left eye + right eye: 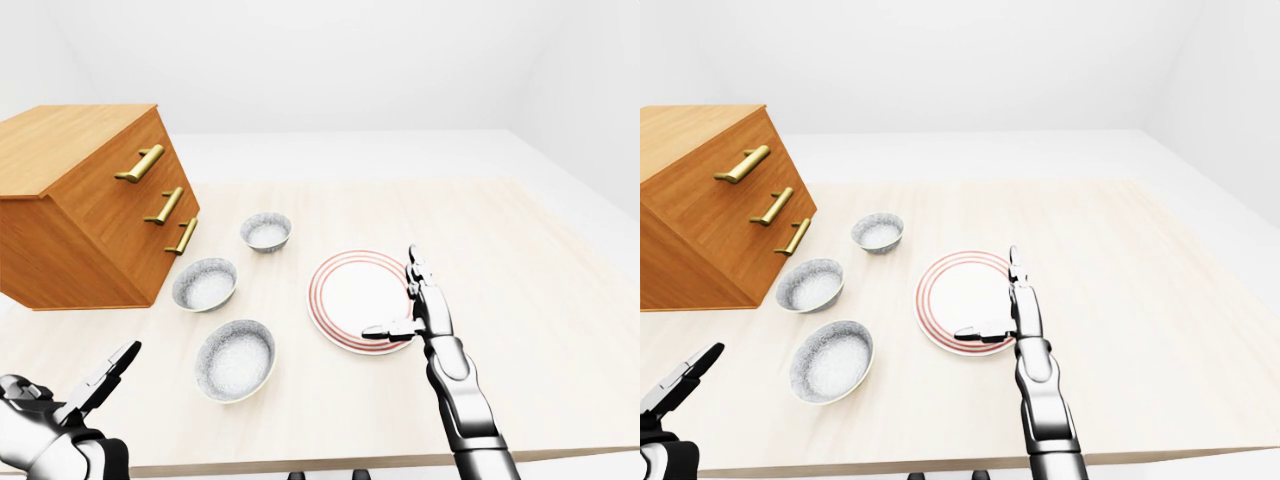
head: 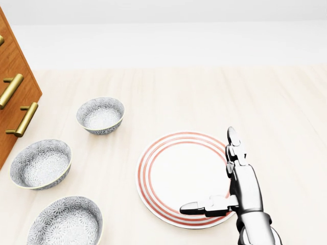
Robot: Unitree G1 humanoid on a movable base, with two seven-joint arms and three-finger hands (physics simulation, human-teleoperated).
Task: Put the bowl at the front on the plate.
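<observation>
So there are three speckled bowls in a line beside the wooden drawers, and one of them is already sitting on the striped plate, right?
Not quite: the striped plate is bare. The head view shows all three bowls on the table to its left, beside the wooden drawers, including the nearest bowl.

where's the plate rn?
In the left-eye view the plate lies on the table right of center, right of the three bowls, with the open right hand over its right edge.
</observation>
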